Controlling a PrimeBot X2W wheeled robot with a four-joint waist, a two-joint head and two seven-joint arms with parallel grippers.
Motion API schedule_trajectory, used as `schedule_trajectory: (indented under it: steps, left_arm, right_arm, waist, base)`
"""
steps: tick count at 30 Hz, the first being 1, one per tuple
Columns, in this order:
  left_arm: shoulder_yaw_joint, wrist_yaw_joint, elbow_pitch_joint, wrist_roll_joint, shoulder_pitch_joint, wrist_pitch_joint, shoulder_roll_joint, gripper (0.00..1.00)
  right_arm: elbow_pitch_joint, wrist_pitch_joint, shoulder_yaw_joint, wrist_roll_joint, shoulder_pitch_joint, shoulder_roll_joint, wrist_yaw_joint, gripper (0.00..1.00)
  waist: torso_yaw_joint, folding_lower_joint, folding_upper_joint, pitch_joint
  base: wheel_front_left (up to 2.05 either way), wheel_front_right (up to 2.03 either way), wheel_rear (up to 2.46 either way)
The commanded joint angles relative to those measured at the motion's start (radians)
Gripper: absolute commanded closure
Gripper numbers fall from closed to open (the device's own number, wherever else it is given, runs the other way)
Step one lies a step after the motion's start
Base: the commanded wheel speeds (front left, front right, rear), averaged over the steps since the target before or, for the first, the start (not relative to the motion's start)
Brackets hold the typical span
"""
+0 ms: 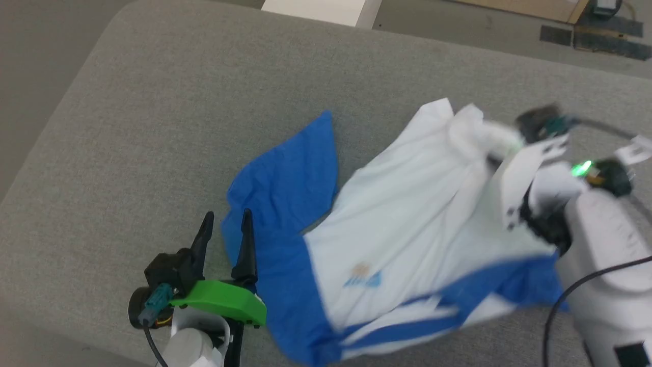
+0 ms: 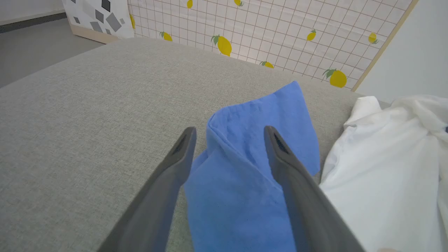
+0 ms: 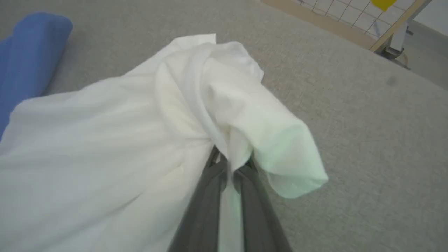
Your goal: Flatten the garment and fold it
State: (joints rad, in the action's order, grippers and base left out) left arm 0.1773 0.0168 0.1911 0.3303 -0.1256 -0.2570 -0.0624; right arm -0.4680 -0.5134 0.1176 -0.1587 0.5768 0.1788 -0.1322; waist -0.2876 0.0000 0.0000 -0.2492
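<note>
Grey desk (image 1: 153, 127) underneath, and the shirt (image 1: 407, 214) sprawls rumpled from centre to right: white body, blue sleeves, small chest print (image 1: 362, 278). Left gripper (image 1: 226, 215), lower left, fingers spread wide astride a folded sleeve (image 2: 245, 157). Right gripper (image 3: 227, 171) is pinched tight on bunched white cloth.

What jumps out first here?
A white-and-blue shirt lies crumpled across the grey surface. On the right, the right gripper is shut on a bunch of its white cloth. At lower left the left gripper is open, fingers either side of a blue sleeve.
</note>
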Motion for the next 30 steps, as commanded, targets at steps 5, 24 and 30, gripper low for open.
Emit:
schedule_trajectory:
  steps: [5, 24, 30]
  left_arm:
    - [0.002, -0.017, -0.001, -0.016, -0.058, -0.005, 0.01, 0.0]
    - [0.02, -0.018, 0.07, -0.013, -0.017, -0.005, 0.008, 0.0]
    - [0.03, -0.017, 0.109, -0.007, 0.02, 0.034, -0.001, 0.0]
  right_arm:
    - [-0.045, 0.138, -0.114, 0.095, 0.178, 0.026, 0.002, 1.0]
    - [-0.035, 0.417, -0.149, -0.033, -0.025, -0.052, 0.002, 0.0]
    - [0.193, 0.481, -0.183, -0.046, -0.305, -0.098, 0.002, 0.0]
  waist:
    - [-0.019, 0.0, 0.0, -0.044]
    - [0.113, 0.0, 0.0, 0.082]
    - [0.165, 0.0, 0.0, 0.135]
  base:
    - [0.0, 0.0, 0.0]
    - [0.0, 0.0, 0.0]
    - [0.0, 0.0, 0.0]
